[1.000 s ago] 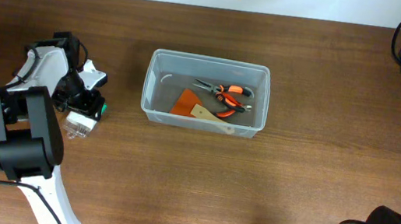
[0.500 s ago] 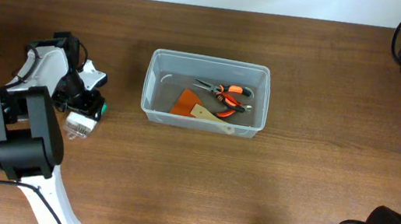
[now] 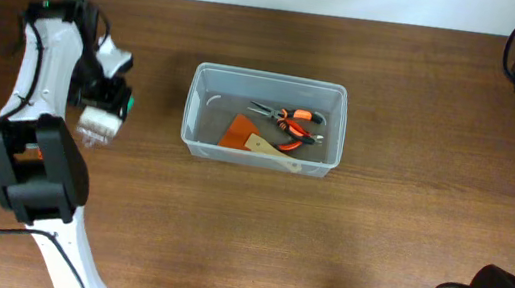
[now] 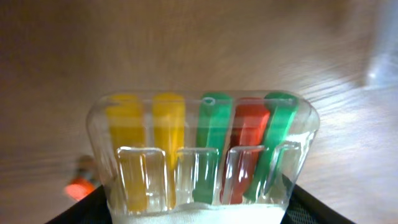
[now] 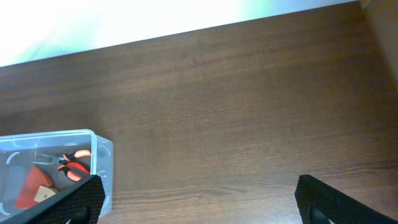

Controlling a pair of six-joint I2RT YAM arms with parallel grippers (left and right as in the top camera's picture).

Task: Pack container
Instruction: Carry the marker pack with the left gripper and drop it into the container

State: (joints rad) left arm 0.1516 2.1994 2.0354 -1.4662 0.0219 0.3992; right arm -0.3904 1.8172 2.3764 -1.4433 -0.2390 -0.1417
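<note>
- Only the left wrist view shows what is inside the clear case (image 4: 202, 155): upright coloured pieces behind see-through plastic. From overhead the same case is just a pale block at the left of the frame.
- The left gripper (image 3: 97, 122) is clamped on that case. Its dark fingers (image 4: 320, 208) show at the lower corners of the wrist view.
- The right wrist view shows the right gripper (image 5: 199, 208). Its jaws stand wide apart over bare wood, with nothing between them.
- The container (image 3: 266, 120) sits at the centre of the overhead frame, on the table (image 3: 344, 247). It appears in the lower left corner of the right wrist view.
- Counted in the case: two yellow pieces, two green and one red.
- Counted in the container: two pairs of pliers (image 3: 291, 123) and one scraper (image 3: 244, 134).
- The container is clear plastic, rectangular, with rounded corners and a rim. The pliers have orange-and-black handles. The scraper has a flat orange blade and a pale wooden handle. The table is dark wood with visible grain.
</note>
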